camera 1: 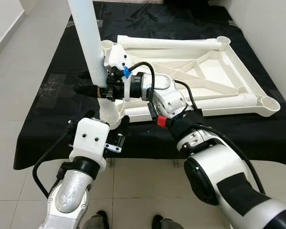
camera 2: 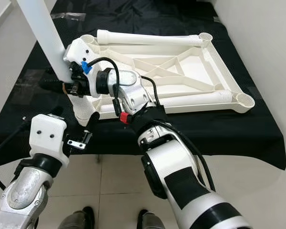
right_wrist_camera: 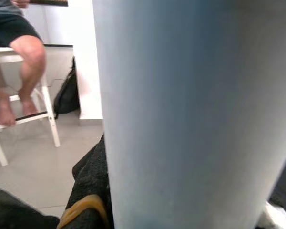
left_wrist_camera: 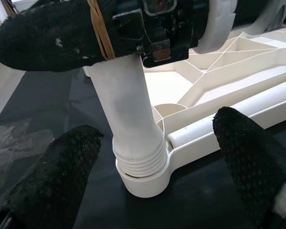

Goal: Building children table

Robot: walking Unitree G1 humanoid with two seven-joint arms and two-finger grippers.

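Left end effector (camera 1: 105, 125): lower left of the head view, below the frame corner. Its black fingers (left_wrist_camera: 47, 183) stand apart on either side of the socket and touch nothing, probably ready to steady the corner.
White plastic tubular table leg (camera 1: 88, 40): upper left, rising out of frame. The threaded lower end sits in the round corner socket (left_wrist_camera: 143, 183), with several thread ridges exposed, so it seems not fully seated.
Right end effector (camera 1: 93, 82): left of centre, reaching across from the right arm. Its padded fingers are clamped on the leg just above the socket, apparently to hold it upright and turn it home.
White moulded plastic children's table frame (camera 1: 205, 71): centre to right, lying underside up so the sockets face upward.
Second white leg tube (camera 1: 169, 44): lying along the far edge of the frame.
Black cloth-covered surface (camera 1: 52, 95): carries the frame.
Containers: the corner sockets; the near-right socket (camera 1: 269, 102) is empty.
Person on a white stool (right_wrist_camera: 19, 62): in the right wrist view, well apart.
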